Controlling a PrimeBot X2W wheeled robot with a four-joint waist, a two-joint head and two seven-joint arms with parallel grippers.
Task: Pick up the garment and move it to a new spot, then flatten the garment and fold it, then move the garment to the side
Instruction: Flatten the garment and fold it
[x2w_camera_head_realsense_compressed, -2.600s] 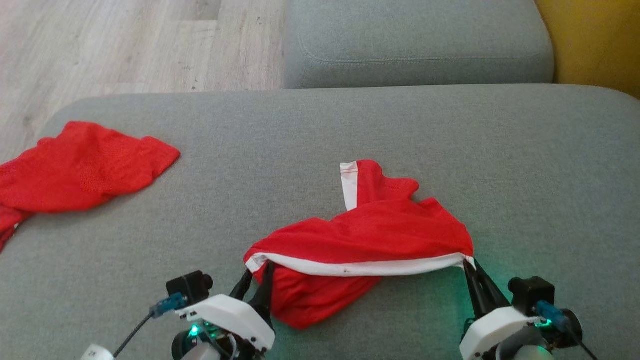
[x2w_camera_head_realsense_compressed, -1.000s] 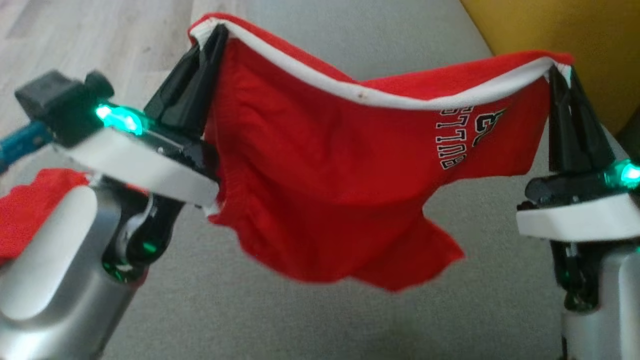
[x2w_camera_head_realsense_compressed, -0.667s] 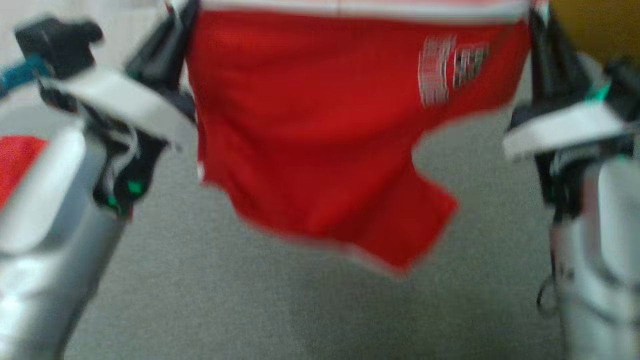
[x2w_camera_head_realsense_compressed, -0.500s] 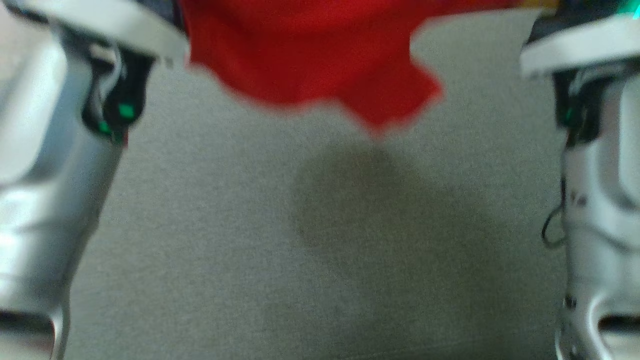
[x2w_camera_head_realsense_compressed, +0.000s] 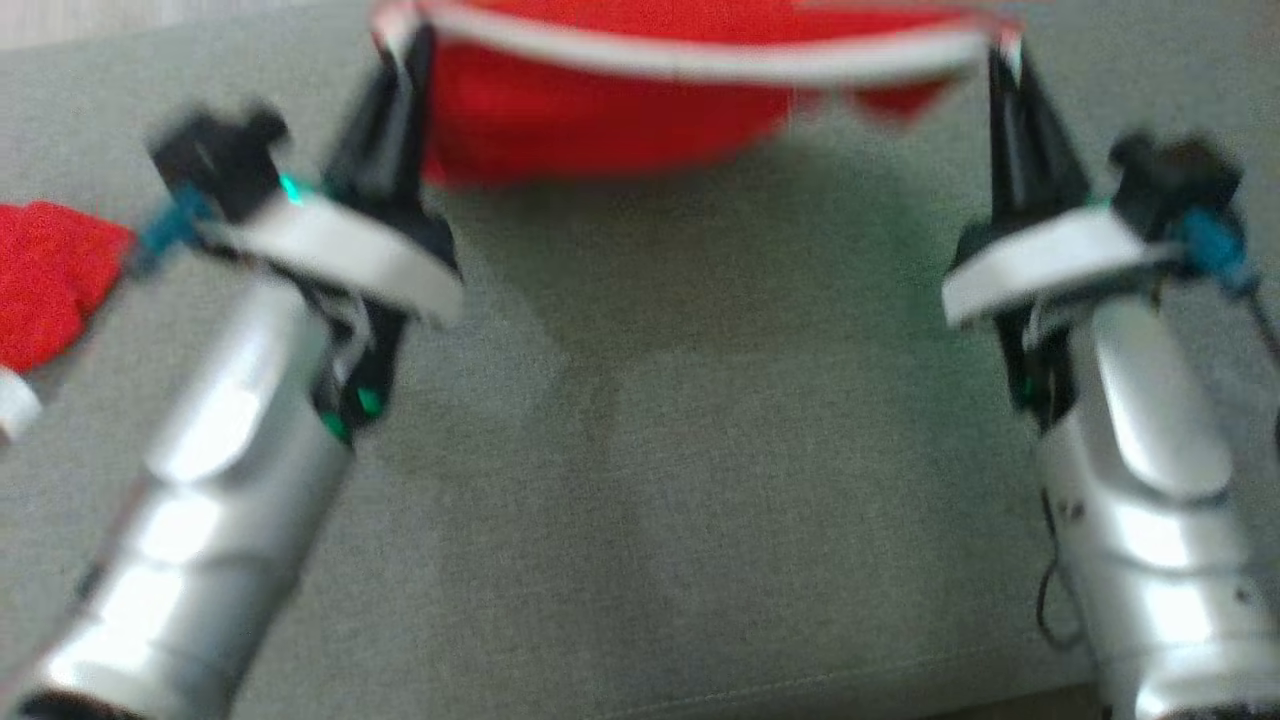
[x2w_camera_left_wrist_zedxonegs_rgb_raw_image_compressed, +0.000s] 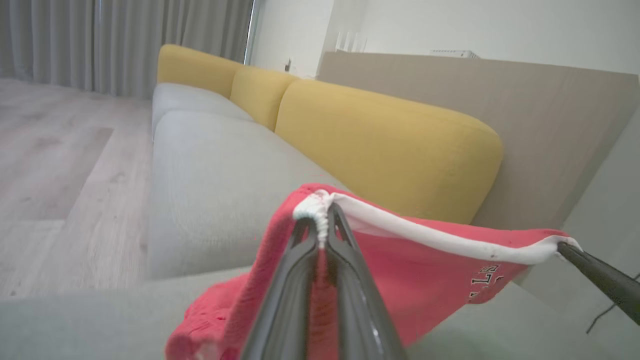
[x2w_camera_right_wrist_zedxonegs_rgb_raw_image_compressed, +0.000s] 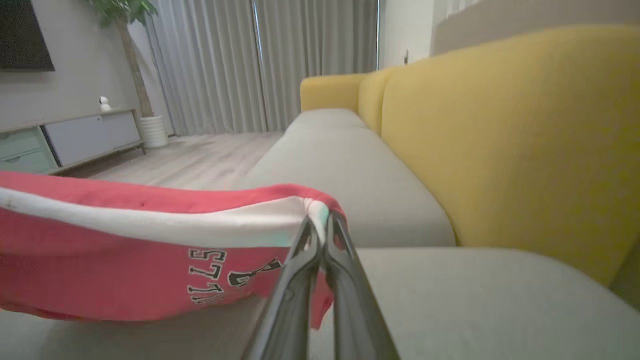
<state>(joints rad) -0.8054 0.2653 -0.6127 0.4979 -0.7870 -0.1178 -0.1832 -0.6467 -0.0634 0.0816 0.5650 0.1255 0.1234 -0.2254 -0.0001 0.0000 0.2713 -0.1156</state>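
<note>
Garment: red, white waistband, hanging in air over grey sofa seat.
L claw: pinching waistband, L end.
R claw: pinching waistband, R end.
Red cloth: lying on seat, far L, well apart.

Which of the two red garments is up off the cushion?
The white-banded garment, strung between the left end effector and the right end effector. The other red garment lies on the grey cushion at the robot's left.

Both arms reach forward, well apart, left fingers and right fingers pinched closed.
</note>
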